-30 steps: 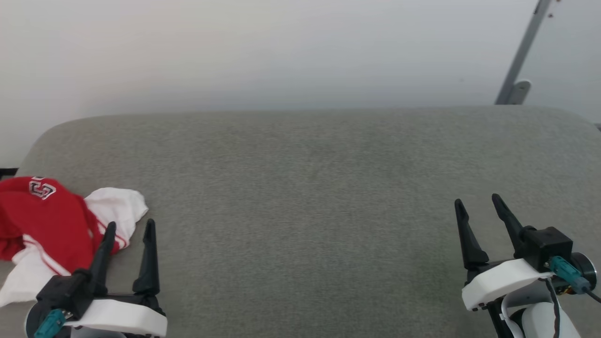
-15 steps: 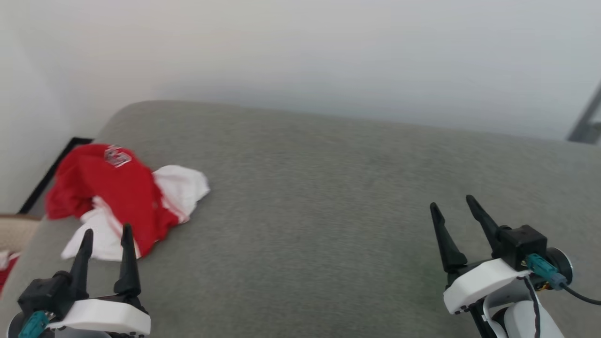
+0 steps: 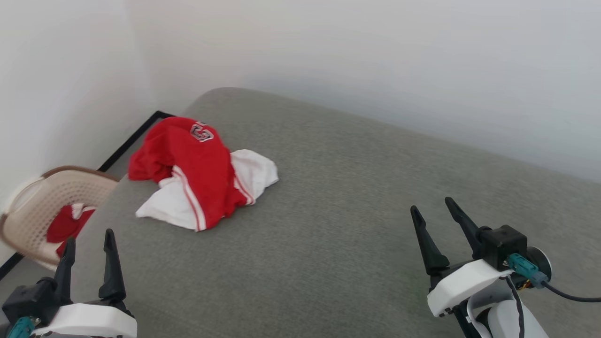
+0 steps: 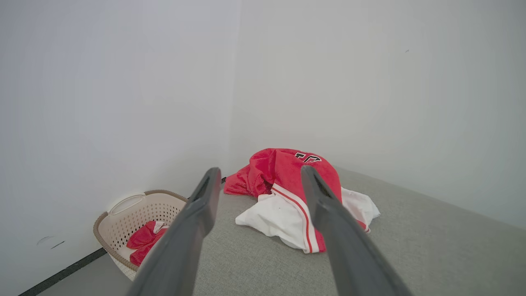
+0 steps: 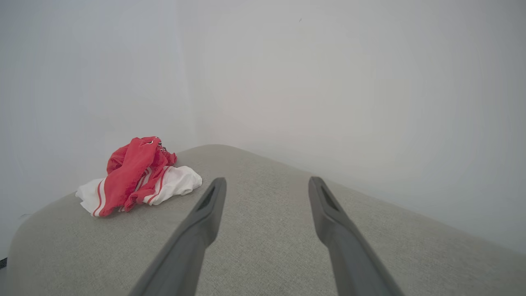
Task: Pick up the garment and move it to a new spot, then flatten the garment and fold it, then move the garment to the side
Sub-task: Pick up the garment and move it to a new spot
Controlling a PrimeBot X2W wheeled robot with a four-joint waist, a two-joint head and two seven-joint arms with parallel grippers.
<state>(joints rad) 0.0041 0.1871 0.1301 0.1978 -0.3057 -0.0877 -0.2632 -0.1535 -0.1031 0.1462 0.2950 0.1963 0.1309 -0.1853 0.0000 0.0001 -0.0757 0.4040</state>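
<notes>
Grey cushion [image 3: 357,202] bears the crumpled garment [image 3: 199,164], well ahead of both spread jaws.

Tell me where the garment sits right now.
In the head view the garment lies crumpled at upper left, on the left end of the grey cushion, near the beige basket.

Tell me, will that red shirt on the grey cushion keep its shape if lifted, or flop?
Probably flop: the garment lies crumpled in soft folds, so it would likely hang from the pinched spot. It looks thin, so probably light. Pushed, it may bunch on the textured grey surface.
</notes>
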